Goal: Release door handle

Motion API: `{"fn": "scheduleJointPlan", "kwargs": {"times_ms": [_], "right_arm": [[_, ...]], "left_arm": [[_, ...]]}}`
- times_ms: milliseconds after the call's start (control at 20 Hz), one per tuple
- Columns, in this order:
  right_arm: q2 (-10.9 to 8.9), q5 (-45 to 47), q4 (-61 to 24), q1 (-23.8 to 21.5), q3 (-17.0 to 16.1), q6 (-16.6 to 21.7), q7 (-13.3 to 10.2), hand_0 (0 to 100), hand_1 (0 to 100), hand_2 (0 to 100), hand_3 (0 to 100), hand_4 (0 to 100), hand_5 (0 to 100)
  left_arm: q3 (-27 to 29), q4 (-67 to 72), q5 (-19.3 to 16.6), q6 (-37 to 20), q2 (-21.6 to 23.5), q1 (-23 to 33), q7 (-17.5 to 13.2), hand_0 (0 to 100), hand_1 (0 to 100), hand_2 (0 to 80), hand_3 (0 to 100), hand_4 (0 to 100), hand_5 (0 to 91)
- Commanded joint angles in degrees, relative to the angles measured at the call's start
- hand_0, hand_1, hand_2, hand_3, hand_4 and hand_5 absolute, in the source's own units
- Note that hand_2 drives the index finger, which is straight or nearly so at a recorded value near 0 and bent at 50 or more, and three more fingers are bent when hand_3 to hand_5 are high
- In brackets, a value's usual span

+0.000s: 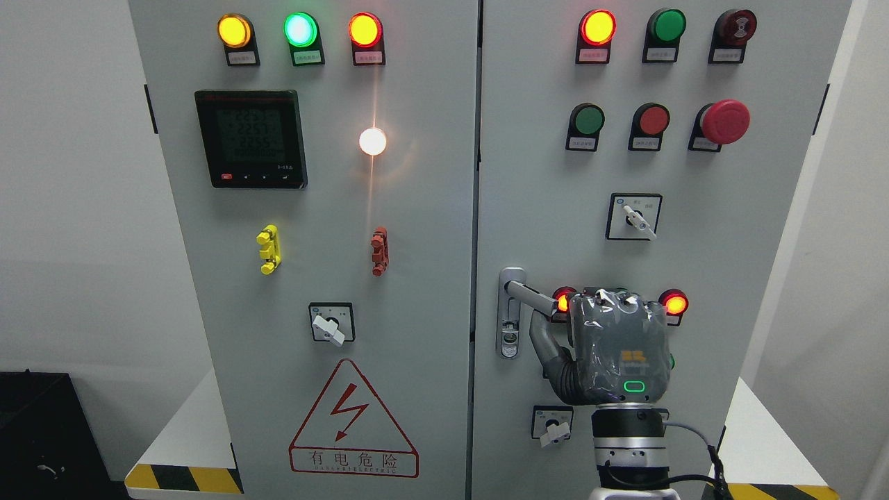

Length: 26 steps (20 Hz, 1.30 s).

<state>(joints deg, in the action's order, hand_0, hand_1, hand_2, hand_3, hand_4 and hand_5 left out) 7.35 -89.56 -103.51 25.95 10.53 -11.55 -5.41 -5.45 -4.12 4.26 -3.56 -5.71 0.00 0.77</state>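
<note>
Pale grey walls frame a tall electrical cabinet (417, 278) of smooth grey painted metal, its 2 doors shut and meeting at a dark seam down the middle, so nothing of what it holds inside shows. It stands on a white plinth (187, 437) edged with yellow-and-black hazard stripes.

On the left door sit 3 round lit lamps – amber, green and orange-red – above a square black digital meter (251, 139), a glaring white lamp (372, 141), a yellow clip (268, 249), a red clip (379, 251), a small rotary switch (331, 323) and a red-outlined triangular warning sign (353, 420) with a lightning bolt.

The right door carries round lamps and buttons, a domed red emergency stop (724, 121) and a white-knobbed selector switch (635, 217).

The door handle (517, 298) is at the left edge of the right door – a slim silvery metal lever swung out to the right from its upright plate, with a keyhole below.

The right hand (615, 347) rises from the bottom edge, dark grey under a glossy, crinkled plastic film, with a green glowing ring near the ribbed wrist. Its back faces the camera; the fingers curl around the handle's outer end and the thumb hooks beneath it.
</note>
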Motion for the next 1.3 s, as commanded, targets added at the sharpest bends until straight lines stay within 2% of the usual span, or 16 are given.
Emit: {"fn": "scheduleJointPlan", "kwargs": {"times_ms": [0, 951, 1252], "right_arm": [[-0.05, 0.00, -0.02, 0.33, -0.07, 0.04, 0.13, 56, 41, 98, 100, 100, 100], [0.04, 0.00, -0.55, 0.42, -0.07, 0.04, 0.04, 56, 41, 98, 100, 100, 100], [0.04, 0.00, -2.31, -1.96, 0.02, 0.12, 0.04, 56, 40, 98, 100, 100, 100]], "left_arm": [[0.00, -0.01, 0.05, -0.04, 0.00, 0.97, 0.02, 12, 56, 0.0, 0, 0, 0.0], [0.00, -0.01, 0.05, -0.04, 0.00, 0.97, 0.02, 12, 56, 0.0, 0, 0, 0.0], [0.00, -0.01, 0.05, -0.04, 0.00, 0.97, 0.02, 12, 56, 0.0, 0, 0, 0.0]]}}
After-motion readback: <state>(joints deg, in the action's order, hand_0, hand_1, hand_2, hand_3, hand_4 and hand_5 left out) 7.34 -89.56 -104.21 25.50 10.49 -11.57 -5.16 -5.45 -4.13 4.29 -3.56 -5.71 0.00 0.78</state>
